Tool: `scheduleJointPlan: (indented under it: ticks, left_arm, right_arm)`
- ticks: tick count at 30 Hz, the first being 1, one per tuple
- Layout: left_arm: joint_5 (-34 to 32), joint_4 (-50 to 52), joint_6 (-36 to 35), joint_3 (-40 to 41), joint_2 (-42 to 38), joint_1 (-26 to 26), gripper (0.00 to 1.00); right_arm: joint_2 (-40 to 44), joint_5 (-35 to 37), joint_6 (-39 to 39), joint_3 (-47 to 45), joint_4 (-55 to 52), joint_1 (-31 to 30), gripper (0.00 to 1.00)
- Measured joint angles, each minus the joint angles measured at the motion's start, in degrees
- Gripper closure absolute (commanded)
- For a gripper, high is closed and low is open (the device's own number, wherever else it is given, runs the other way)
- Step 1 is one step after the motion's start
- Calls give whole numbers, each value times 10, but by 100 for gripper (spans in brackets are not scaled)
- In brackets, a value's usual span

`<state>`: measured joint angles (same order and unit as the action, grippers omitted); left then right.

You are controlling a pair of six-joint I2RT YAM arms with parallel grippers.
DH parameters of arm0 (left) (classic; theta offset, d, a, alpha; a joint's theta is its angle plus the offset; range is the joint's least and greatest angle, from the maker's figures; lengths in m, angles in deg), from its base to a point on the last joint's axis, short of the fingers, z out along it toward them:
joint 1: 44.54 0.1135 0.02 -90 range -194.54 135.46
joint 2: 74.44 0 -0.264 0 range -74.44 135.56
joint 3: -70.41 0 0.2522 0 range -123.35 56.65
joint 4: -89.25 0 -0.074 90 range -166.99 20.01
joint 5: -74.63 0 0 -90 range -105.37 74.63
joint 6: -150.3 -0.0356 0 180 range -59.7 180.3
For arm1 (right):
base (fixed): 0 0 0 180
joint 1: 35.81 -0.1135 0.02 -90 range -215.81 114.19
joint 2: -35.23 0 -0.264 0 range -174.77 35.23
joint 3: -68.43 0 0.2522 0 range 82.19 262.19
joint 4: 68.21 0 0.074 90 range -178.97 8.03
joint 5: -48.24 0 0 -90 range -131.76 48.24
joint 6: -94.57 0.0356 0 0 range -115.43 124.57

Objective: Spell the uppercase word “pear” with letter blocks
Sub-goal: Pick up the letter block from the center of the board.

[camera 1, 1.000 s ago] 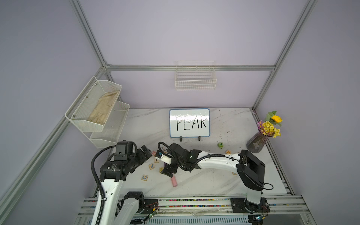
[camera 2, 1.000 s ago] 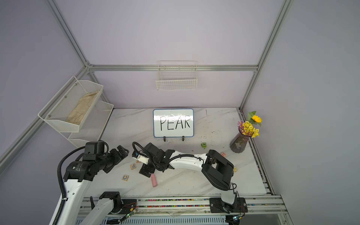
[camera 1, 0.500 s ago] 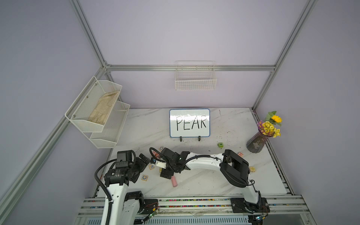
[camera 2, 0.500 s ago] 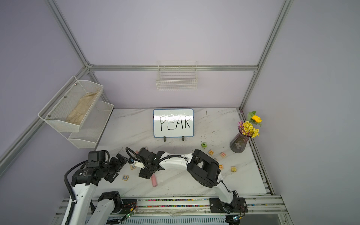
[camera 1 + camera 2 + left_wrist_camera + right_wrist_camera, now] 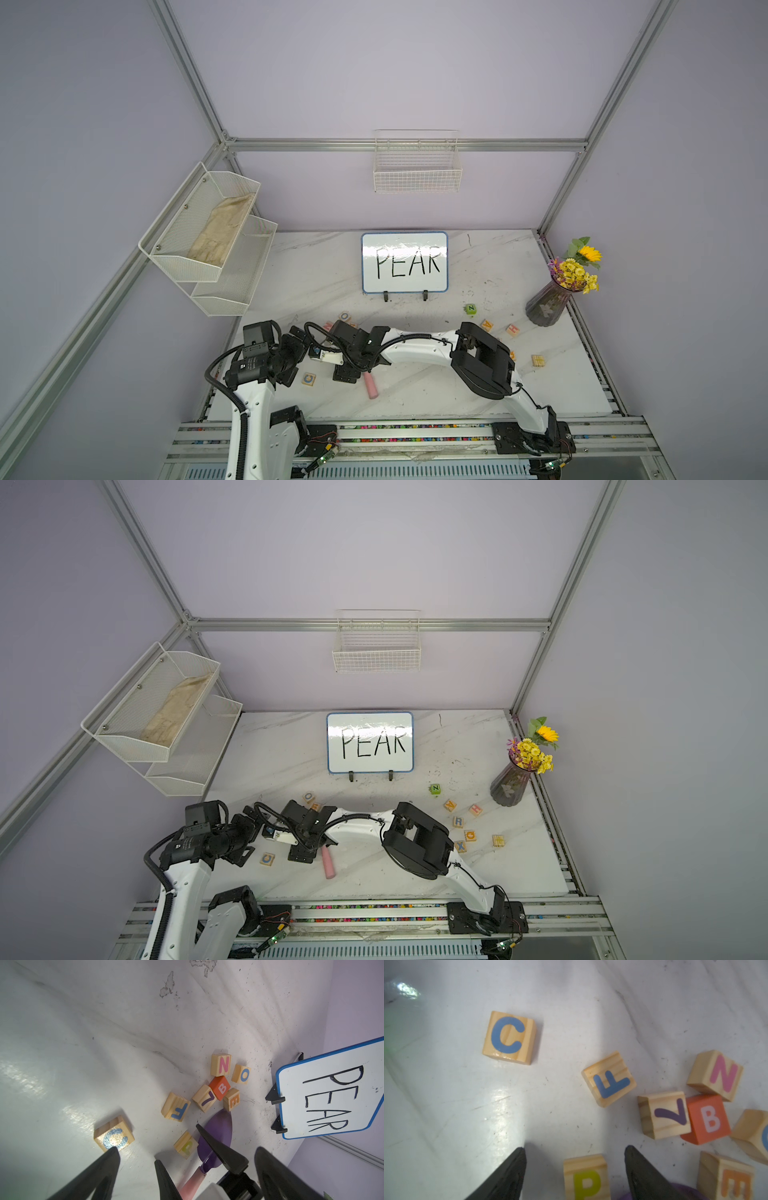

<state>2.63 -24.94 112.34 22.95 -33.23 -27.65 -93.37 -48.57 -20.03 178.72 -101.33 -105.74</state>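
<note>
Near left edge of white marble table (image 5: pixel 436 395): left gripper (image 5: pixel 300 353) spread, empty; right gripper (image 5: pixel 574 1148) spread, straddling pale wooden cube with yellow P (image 5: pixel 585 1178), not yet touching. Centre it, close square on faces, keep finger off purple scoop blade (image 5: pixel 218 1126) alongside.

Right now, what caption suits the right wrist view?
Right gripper, jaws open, straddles the P block; the E block lies close by, with C, F, 7, B and N scattered beyond.

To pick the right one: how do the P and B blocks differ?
The P block is pale wood with a yellow letter; the B block is solid orange with a whitish letter. P sits within the right pincer; B touches the 7 block. Both are small cubes.
</note>
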Motion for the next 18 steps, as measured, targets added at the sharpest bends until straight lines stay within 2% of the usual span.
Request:
scheduleJointPlan:
  ticks: [7,18]
  left_arm:
    - [0,-9,-4,3,1,0,0]
    - [11,-19,-4,8,4,0,0]
  right_arm:
    - [0,7,-3,3,-5,2,36]
    - [0,0,4,3,-28,12,48]
